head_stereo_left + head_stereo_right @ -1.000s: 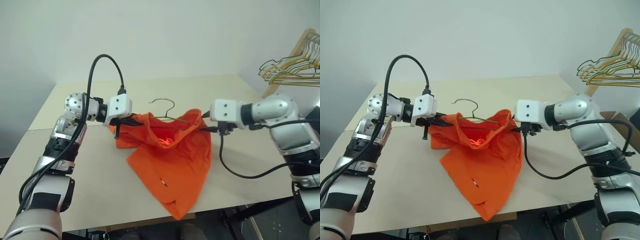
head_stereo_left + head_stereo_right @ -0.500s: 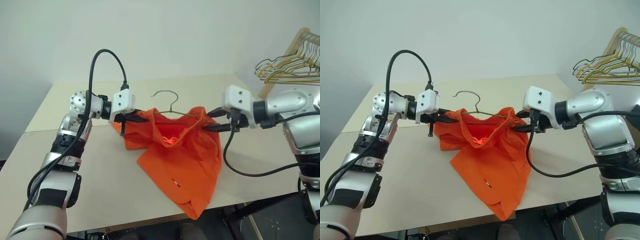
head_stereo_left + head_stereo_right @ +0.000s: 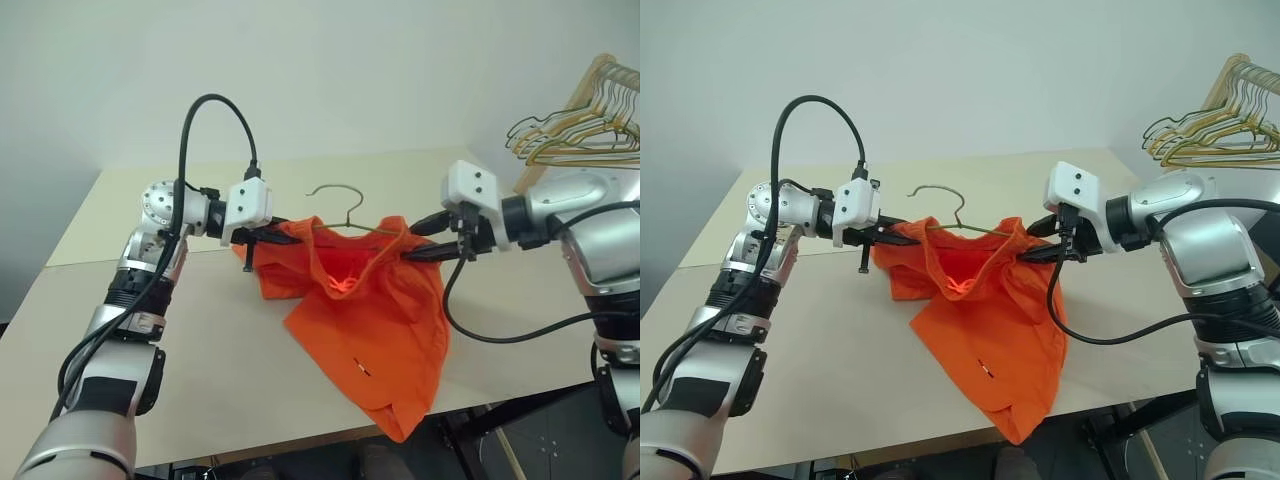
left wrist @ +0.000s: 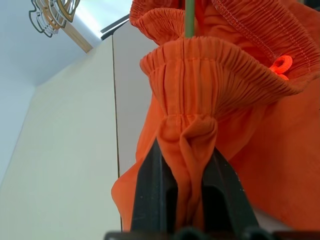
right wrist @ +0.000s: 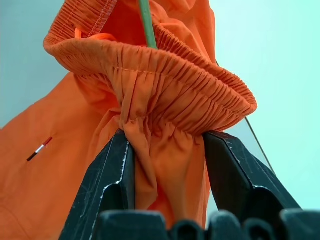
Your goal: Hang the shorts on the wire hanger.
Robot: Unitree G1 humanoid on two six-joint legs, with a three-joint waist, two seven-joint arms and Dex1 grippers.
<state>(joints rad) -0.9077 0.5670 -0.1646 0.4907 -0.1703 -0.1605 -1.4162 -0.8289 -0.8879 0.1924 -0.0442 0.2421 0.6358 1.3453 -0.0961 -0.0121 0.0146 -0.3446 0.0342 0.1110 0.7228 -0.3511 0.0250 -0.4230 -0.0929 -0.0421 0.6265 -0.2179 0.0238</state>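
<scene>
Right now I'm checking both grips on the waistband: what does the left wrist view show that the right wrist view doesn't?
Left wrist view only: the left gripper shut on a bunched fold of the shorts, the beige table, and the bunch of hangers on a wooden rack. Right wrist view only: the right gripper open around the waistband at its own end, and the small mark on the fabric. Both: the gathered elastic waistband and the wire hanger inside it.

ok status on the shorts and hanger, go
Left gripper shut on the shorts waistband, right gripper open around it. Wire hanger inside the waistband, hook up. Nothing in the way.
</scene>
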